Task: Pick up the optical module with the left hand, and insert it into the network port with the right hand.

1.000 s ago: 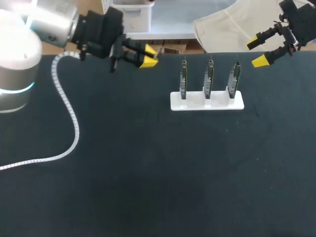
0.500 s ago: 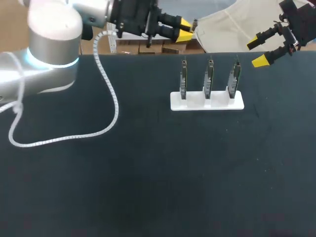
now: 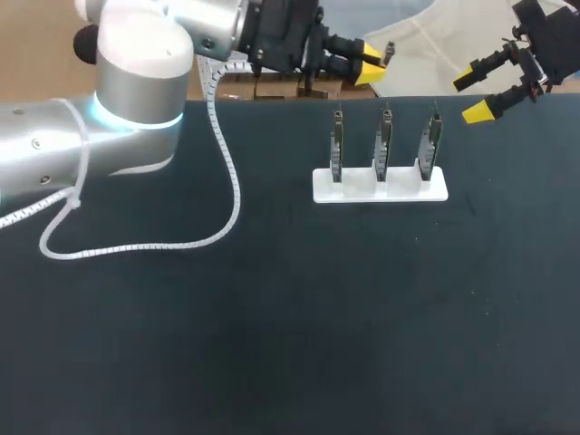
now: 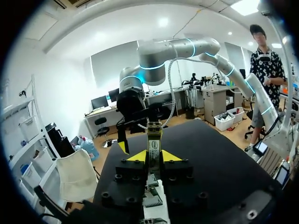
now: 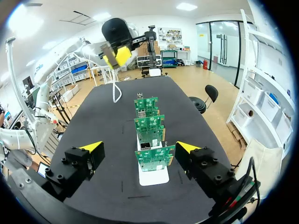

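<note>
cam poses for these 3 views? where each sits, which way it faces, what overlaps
Head view: above and behind, looking down on the table; left gripper and right gripper show.
Left wrist view: on the left wrist, looking across the table; left gripper shut on the optical module.
Right wrist view: on the right wrist, facing the board rack; right gripper open.
Shared: head and right wrist views both show the board rack and left gripper.
</note>
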Controlling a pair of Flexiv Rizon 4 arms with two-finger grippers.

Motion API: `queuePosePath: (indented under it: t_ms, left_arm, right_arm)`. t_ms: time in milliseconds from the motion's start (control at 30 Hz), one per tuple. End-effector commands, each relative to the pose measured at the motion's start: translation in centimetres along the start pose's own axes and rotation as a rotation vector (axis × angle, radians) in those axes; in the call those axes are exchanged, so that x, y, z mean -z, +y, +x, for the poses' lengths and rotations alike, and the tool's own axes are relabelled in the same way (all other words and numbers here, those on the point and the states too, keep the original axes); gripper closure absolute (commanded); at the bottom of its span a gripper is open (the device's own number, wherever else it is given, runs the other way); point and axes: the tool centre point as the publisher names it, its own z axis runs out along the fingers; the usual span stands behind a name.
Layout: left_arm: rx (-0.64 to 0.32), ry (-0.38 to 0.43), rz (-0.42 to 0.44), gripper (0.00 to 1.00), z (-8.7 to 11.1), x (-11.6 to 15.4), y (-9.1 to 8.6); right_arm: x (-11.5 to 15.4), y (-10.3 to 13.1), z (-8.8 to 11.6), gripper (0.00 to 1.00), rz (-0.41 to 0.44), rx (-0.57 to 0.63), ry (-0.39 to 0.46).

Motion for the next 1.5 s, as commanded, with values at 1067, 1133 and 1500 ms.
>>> queuePosePath:
  t_ms: [1067, 1133, 1500]
  left_arm:
    - [0.084, -0.13, -0.172, 1.0, 0.6, -2.0, -0.7]
    - [0.077, -0.132, -0.184, 1.0, 0.1, -2.5, -0.4]
    - [0.077, -0.159, -0.133, 1.0, -0.4, -5.3, 1.9]
  right_arm:
    - [0.0, 0.2, 0.0, 0.0, 0.005, 0.001, 0.0]
    - [0.0, 0.2, 0.0, 0.0, 0.005, 0.001, 0.0]
    - [0.0, 0.2, 0.0, 0.0, 0.005, 0.001, 0.0]
